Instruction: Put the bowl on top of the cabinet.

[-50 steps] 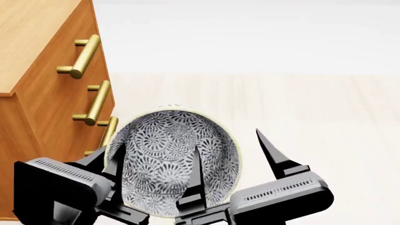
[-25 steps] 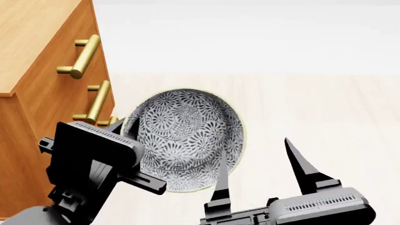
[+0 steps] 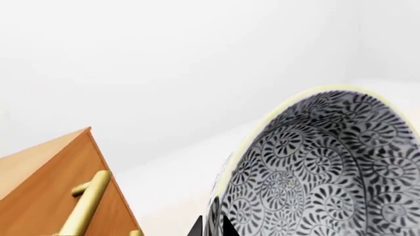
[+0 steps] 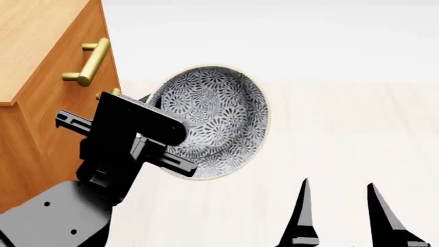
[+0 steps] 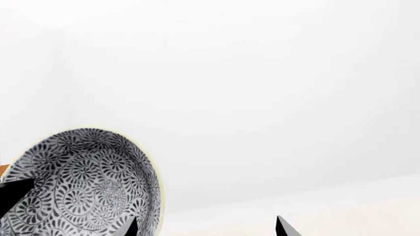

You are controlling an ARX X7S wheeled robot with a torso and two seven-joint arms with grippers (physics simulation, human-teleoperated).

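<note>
The bowl [image 4: 214, 119], white with a dense grey-black floral pattern, hangs in the air tipped on its side, its opening facing the head camera. It is beside the front of the orange-brown cabinet [image 4: 48, 108], level with the upper drawers. My left gripper [image 4: 161, 135] is shut on the bowl's left rim. The left wrist view shows the rim pinched between the fingertips of this gripper [image 3: 211, 227], with the bowl [image 3: 328, 172] and the cabinet [image 3: 46, 182] in sight. My right gripper [image 4: 337, 191] stands open and empty, below and to the right of the bowl. It [image 5: 206, 227] also shows beside the bowl [image 5: 78, 187] in the right wrist view.
The cabinet's lighter flat top [image 4: 34, 41] lies at the upper left, above the bowl's level. Brass bar handles [image 4: 89, 63] stick out from the drawer fronts close to the bowl. Pale wooden floor [image 4: 350, 128] spreads to the right, with a white wall behind.
My left arm has carried the bowl upward along the cabinet front. The right gripper has dropped down and to the right, away from the bowl.
</note>
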